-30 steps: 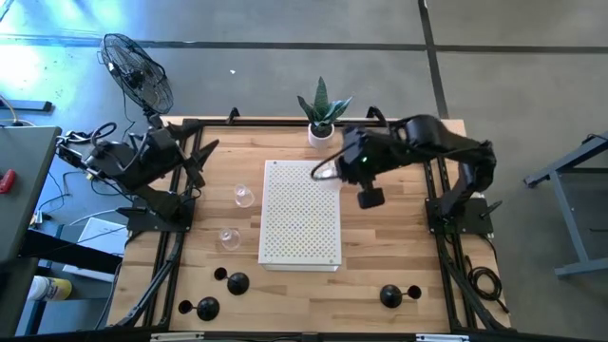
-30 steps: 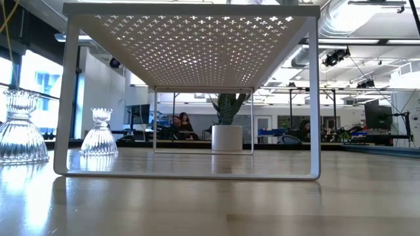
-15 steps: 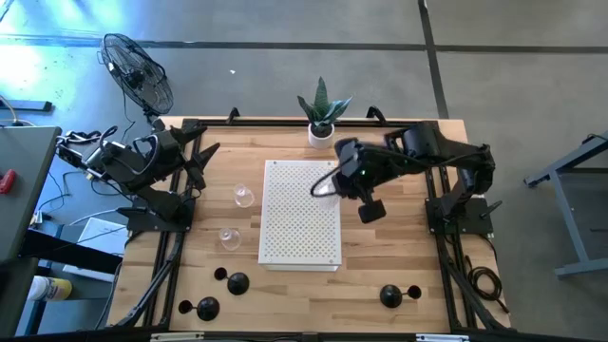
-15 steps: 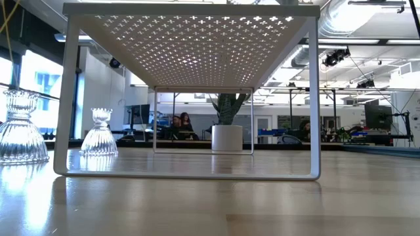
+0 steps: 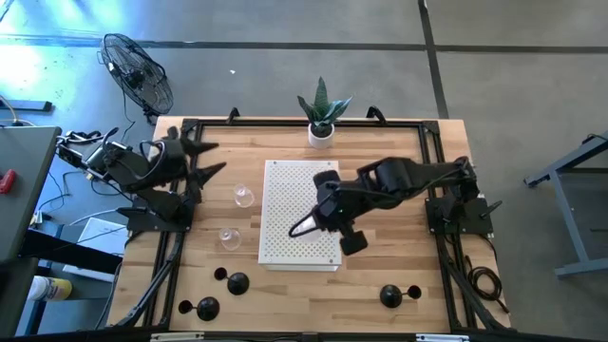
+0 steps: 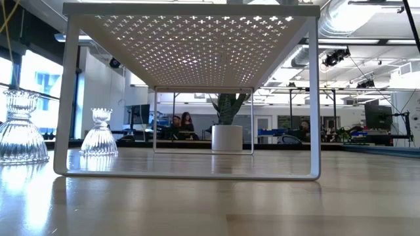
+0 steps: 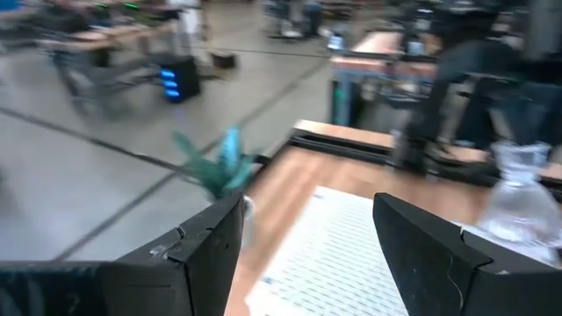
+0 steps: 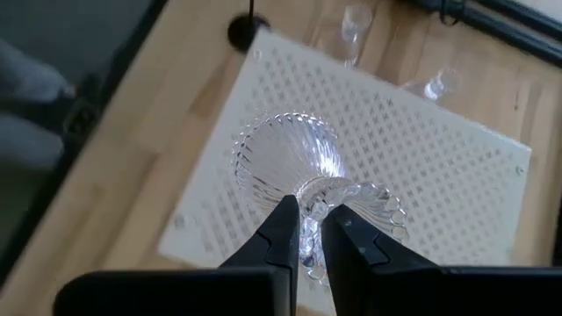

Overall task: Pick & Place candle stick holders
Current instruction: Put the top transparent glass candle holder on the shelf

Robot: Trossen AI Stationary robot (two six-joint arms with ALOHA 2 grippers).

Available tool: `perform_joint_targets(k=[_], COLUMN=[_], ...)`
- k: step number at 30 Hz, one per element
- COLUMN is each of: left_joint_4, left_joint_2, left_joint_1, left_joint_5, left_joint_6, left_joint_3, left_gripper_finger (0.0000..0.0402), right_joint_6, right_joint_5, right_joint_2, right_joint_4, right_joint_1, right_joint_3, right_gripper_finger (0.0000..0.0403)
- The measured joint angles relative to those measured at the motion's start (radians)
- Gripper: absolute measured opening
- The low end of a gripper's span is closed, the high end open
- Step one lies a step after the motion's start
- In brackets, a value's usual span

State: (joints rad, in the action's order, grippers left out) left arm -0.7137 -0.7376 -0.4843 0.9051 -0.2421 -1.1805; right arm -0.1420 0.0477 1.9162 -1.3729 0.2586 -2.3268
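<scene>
Right gripper we've got pinched on a clear glass candle holder over the white perforated shelf; left gripper is part open. No readable writing.

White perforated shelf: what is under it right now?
Under the white perforated shelf, the low view shows only bare wooden table. The white plant pot stands beyond it.

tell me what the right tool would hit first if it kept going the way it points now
Most likely the white perforated shelf. The right tool, shut on a clear glass holder, points down at the shelf top, so the glass would probably touch it first; the gap is unclear.
</scene>
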Motion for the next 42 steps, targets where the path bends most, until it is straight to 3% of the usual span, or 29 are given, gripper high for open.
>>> perform_joint_targets(k=[5,10,16,26,35,42], left_joint_4=[0.000,0.000,0.002,0.001,0.001,0.001], left_joint_2=[0.000,0.000,0.000,0.000,0.000,0.000], left_joint_1=[0.000,0.000,0.000,0.000,0.000,0.000], left_joint_5=[-0.138,-0.245,-0.323,-0.329,-0.331,-0.331], left_joint_6=[0.000,0.000,0.001,0.000,0.001,0.001], left_joint_3=[0.000,0.000,0.000,0.000,0.000,0.000], left_gripper_finger=[0.0250,0.0250,0.0250,0.0250,0.0250,0.0250], right_joint_6=[0.107,0.203,0.306,0.385,0.456,0.511], right_joint_5=[0.011,0.103,0.100,0.112,0.151,0.107], right_joint_2=[0.002,0.006,0.038,0.110,0.116,0.117], right_joint_4=[0.090,0.088,0.078,0.082,-0.018,-0.063], right_joint_1=[-0.001,0.005,0.027,0.065,0.064,0.065], right_joint_3=[0.000,0.000,0.000,0.000,0.000,0.000], right_gripper_finger=[0.0024,0.0025,0.0025,0.0026,0.0025,0.0026])
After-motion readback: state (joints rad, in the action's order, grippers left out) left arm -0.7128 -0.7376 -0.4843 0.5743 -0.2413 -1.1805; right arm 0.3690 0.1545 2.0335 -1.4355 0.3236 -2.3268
